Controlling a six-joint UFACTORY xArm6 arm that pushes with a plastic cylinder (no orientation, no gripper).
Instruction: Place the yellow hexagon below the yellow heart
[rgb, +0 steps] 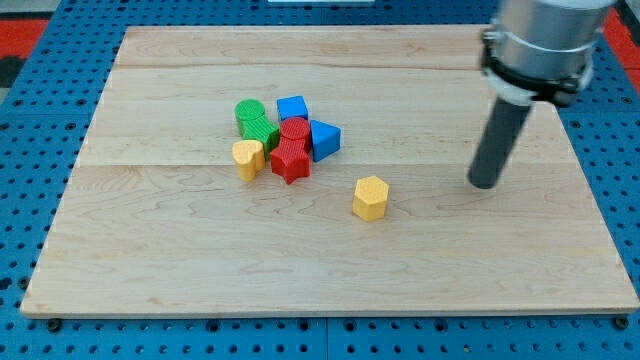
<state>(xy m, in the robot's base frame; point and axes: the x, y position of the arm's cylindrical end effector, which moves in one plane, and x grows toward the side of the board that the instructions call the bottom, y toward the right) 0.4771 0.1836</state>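
Note:
The yellow hexagon (370, 198) stands alone on the wooden board, right of centre. The yellow heart (248, 158) sits at the left end of a tight cluster of blocks, to the upper left of the hexagon. My tip (484, 183) rests on the board well to the right of the hexagon, slightly above its level, with a clear gap between them. The rod rises from it toward the view's top right.
The cluster holds a green block (257, 120), a blue cube (292, 108), a red cylinder (294, 130), a red star (291, 160) and a blue triangular block (324, 138). The wooden board (150, 260) lies on a blue pegboard.

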